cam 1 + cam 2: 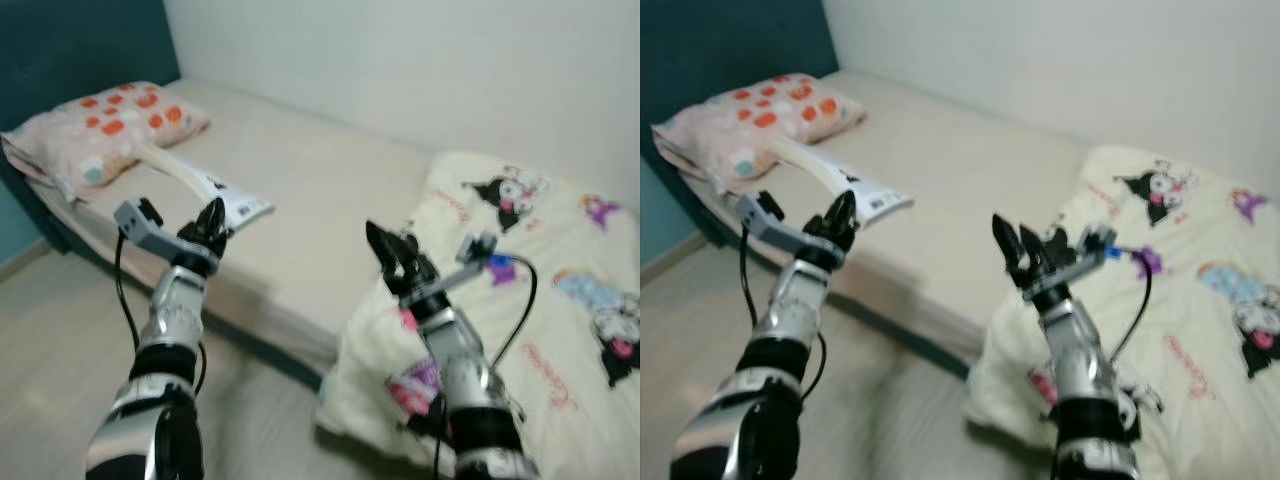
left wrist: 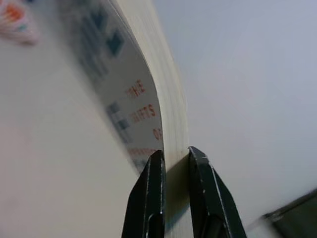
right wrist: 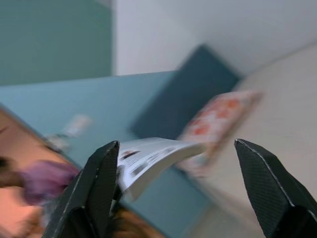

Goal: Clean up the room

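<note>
1. The bed (image 1: 330, 190) carries 1 rumpled cartoon-print blanket (image 1: 540, 290) that spills over its near edge toward the floor. It looks soft, bulky and light, best gathered by an edge or corner.
2. 1 pillow (image 1: 100, 125), orange-patterned, lies at the head end. It looks soft and light.
3. 1 paperback book (image 1: 205, 185) is held above the mattress, and it bows along its length. I judge it light and floppy, with glossy covers likely to slip, so it is best pinched near the spine.
4. The left gripper (image 1: 213, 222) has its fingers nearly together, clamping the book's lower edge.
5. The right gripper (image 1: 1018, 250) is spread wide, holding nothing, raised beside the blanket.
</note>
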Controlling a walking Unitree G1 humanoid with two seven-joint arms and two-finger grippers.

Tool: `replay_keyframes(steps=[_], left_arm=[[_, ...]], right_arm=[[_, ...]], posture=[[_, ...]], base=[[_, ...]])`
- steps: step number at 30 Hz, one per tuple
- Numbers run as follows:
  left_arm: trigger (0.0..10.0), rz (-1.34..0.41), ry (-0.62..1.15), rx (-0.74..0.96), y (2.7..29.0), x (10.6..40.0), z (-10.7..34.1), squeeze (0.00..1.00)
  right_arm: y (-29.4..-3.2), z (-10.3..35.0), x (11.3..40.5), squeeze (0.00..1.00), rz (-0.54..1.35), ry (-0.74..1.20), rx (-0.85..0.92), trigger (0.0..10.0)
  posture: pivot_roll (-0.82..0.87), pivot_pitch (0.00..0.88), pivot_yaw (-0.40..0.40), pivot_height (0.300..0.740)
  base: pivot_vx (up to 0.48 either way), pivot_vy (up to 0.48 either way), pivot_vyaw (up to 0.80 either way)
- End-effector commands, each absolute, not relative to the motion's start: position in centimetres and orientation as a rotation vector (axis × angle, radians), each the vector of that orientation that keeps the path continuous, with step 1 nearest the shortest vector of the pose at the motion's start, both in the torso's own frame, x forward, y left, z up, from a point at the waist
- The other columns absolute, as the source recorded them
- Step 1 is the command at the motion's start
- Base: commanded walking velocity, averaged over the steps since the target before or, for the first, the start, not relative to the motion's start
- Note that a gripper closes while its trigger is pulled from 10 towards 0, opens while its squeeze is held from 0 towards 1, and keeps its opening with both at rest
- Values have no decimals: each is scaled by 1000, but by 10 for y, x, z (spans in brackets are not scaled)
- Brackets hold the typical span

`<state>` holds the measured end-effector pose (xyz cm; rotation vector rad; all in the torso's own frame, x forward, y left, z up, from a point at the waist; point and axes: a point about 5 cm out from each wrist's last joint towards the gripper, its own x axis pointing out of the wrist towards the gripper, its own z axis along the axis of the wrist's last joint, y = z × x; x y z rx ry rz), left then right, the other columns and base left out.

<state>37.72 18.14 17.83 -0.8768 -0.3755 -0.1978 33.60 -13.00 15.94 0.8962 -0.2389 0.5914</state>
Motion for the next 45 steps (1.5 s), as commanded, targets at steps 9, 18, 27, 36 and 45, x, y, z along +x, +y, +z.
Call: replay_keyframes(steps=[9, 18, 27, 36, 45], left_arm=[[10000, -444, -583, -953, 171, 368, 216, 0], [10000, -786, -642, -952, 146, 343, 227, 0], [10000, -881, -607, -911, 135, 335, 221, 0], [10000, -1009, -551, -857, 120, 320, 214, 0], [10000, -1066, -542, -852, 114, 313, 213, 0]], right_arm=[[-123, 167, 327, 0, 683, -252, 1091, 10000], [-107, 183, 320, 0, 809, -247, 1226, 10000], [-109, 192, 318, 0, 820, -257, 1248, 10000], [-111, 193, 321, 0, 768, -233, 1241, 10000], [-108, 193, 321, 0, 770, -200, 1252, 10000]], posture=[[-179, 102, -19, 740], [-180, 101, -24, 740], [-188, 99, -26, 740], [-189, 101, -29, 740], [-187, 99, -34, 740]], base=[[0, 0, 0], [0, 0, 0], [0, 0, 0], [0, 0, 0], [0, 0, 0]])
